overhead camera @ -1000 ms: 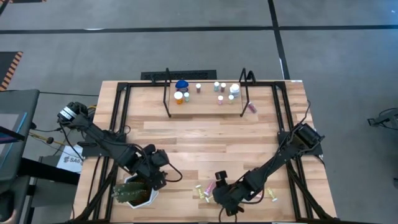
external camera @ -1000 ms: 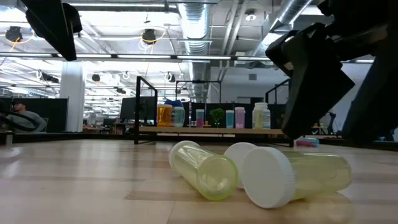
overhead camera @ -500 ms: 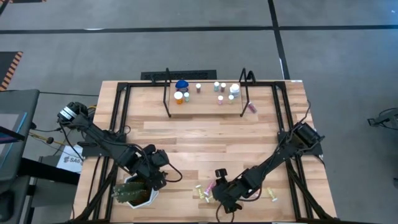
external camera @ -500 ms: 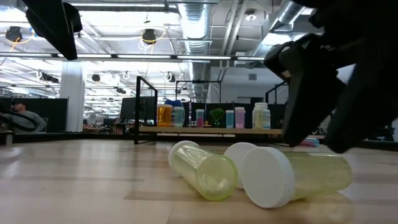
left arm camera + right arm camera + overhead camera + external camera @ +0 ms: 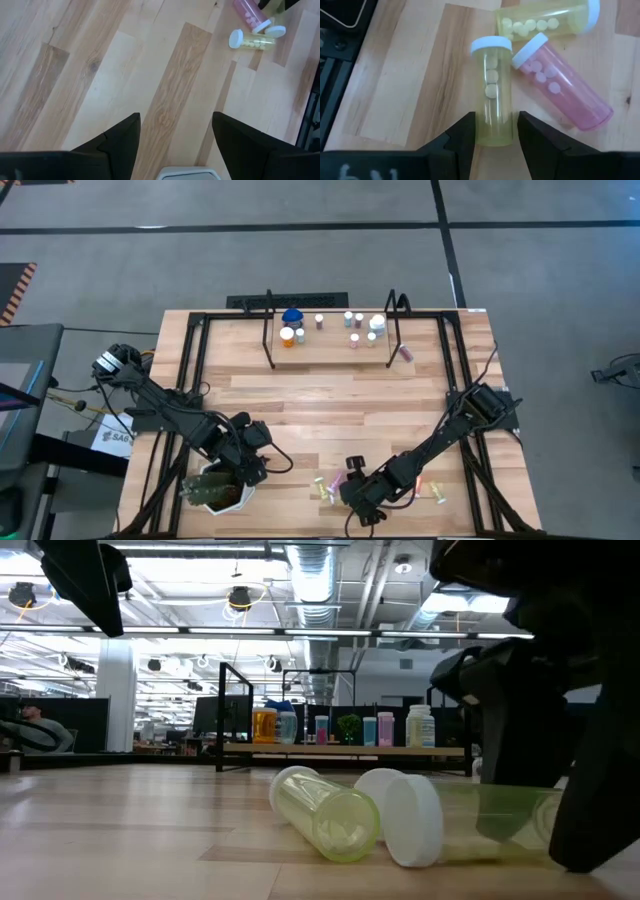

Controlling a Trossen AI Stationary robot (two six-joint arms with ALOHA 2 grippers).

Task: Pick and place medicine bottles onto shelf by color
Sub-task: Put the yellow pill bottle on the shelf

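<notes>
Two yellow medicine bottles and a pink one [image 5: 560,90] lie on their sides in a cluster near the table's near edge [image 5: 325,490]. My right gripper [image 5: 496,130] is down at the table there, part open around the nearer yellow bottle [image 5: 493,90], which has a white cap. The other yellow bottle [image 5: 545,20] lies beyond it. The shelf [image 5: 330,348] at the far side carries several upright bottles. My left gripper [image 5: 248,465] is open and empty over the table by the plant pot. My right gripper has the yellow bottle's base end [image 5: 495,131] between its two fingers, one on each long side. The fingers slant down from the table's right and lie across the bottle. The bottle lies on its side on the table, its cap end [image 5: 410,820] pointing away from the gripper.
A green plant in a white pot [image 5: 213,490] stands at the near left under my left arm. A loose yellow bottle [image 5: 438,495] lies near the near right corner. A pink bottle [image 5: 405,353] lies on the table beside the shelf's right upright.
My right gripper has come down to the table, onto the bottle cluster. The white-capped yellow bottle has turned about on the table, so its cap now shows more at a slant in the low view.
</notes>
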